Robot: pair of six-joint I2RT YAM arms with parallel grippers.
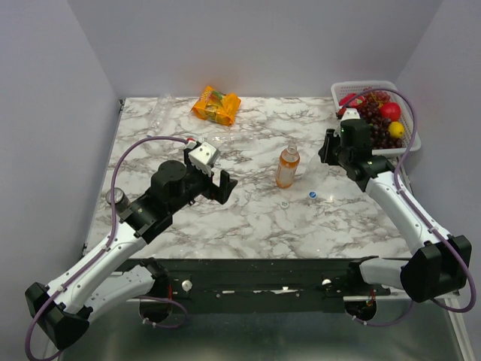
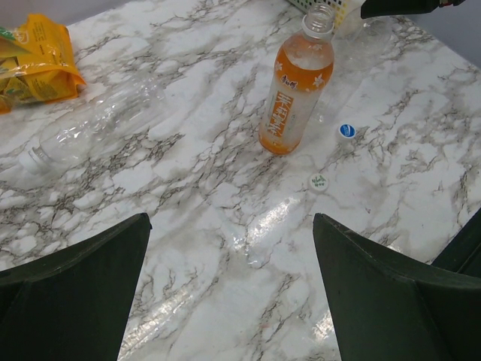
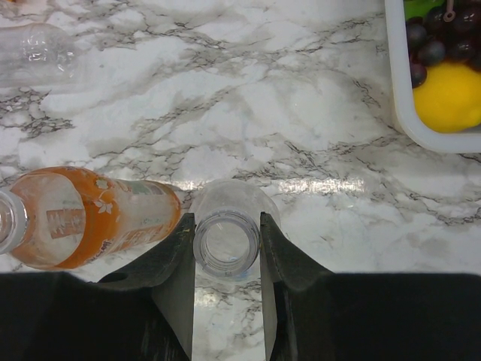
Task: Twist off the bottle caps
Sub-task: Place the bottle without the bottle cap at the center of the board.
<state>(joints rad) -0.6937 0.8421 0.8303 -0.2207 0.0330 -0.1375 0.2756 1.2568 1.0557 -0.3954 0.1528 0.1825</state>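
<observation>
One orange bottle (image 2: 291, 90) upright, right claw (image 3: 226, 219) clamping upright clear bottle (image 3: 233, 197), left claw (image 2: 231, 222) spread.

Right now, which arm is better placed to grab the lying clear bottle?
Left, likely: left gripper is open and empty, and the lying bottle is in its wrist view; right gripper is shut on another clear bottle by its neck.

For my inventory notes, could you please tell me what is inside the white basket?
Dark grapes, a red fruit and a lemon lie in the basket; the right arm hides its near-left corner.
</observation>
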